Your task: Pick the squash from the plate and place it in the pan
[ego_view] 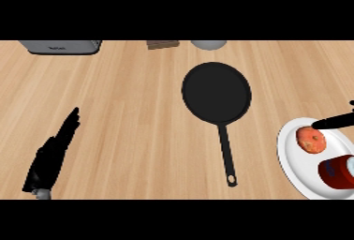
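My orange squash (311,139) lies on the white plate (294,161) at the right; the black pan (216,92) sits mid-counter, handle toward me.

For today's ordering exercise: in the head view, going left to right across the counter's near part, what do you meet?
Left hand → pan with its handle toward the viewer → white plate → orange squash on the plate → red can at the right edge.
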You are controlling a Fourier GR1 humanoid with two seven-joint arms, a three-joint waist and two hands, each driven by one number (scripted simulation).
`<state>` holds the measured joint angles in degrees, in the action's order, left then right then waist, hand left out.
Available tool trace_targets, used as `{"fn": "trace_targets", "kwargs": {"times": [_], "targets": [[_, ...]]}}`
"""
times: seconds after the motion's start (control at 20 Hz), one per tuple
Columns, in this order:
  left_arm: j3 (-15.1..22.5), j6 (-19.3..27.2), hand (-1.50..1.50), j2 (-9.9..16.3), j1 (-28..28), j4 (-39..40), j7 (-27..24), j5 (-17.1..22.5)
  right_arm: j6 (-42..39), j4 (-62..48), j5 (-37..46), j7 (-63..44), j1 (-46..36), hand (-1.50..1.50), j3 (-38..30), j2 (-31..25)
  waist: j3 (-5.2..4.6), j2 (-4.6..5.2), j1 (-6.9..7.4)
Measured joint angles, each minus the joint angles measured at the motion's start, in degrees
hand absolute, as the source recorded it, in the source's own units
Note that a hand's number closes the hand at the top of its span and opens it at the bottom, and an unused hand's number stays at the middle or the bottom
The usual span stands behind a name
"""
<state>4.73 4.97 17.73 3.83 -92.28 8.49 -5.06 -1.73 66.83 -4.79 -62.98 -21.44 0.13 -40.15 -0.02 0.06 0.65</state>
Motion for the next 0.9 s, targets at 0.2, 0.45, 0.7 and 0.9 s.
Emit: {"fn": "trace_targets", "kwargs": {"times": [0.2,0.45,0.7,0.9], "targets": [[0.3,0.5,0.0,-1.2,-0.5,0.9,-0.1,-1.1,-1.2,-4.4,0.5,-0.4,-3.4,-1.5,1.3,1.2,0.0,0.05,0.09],[-0.2,-0.2,0.0,-1.2,-0.1,0.5,-0.3,-1.2,-2.2,-8.8,1.2,-0.6,-5.0,-1.5,2.5,2.3,0.01,0.03,0.03],[-0.2,-0.5,0.0,-1.6,1.0,-2.1,1.0,-1.8,-2.9,-12.2,2.0,-0.2,-5.8,-1.5,2.7,3.7,0.01,-0.03,-0.06],[-0.7,-0.6,0.0,-2.5,0.5,-0.5,0.1,-2.4,-3.1,-11.9,2.6,-0.1,-4.6,-1.5,2.9,5.1,0.0,-0.07,-0.4]]}}
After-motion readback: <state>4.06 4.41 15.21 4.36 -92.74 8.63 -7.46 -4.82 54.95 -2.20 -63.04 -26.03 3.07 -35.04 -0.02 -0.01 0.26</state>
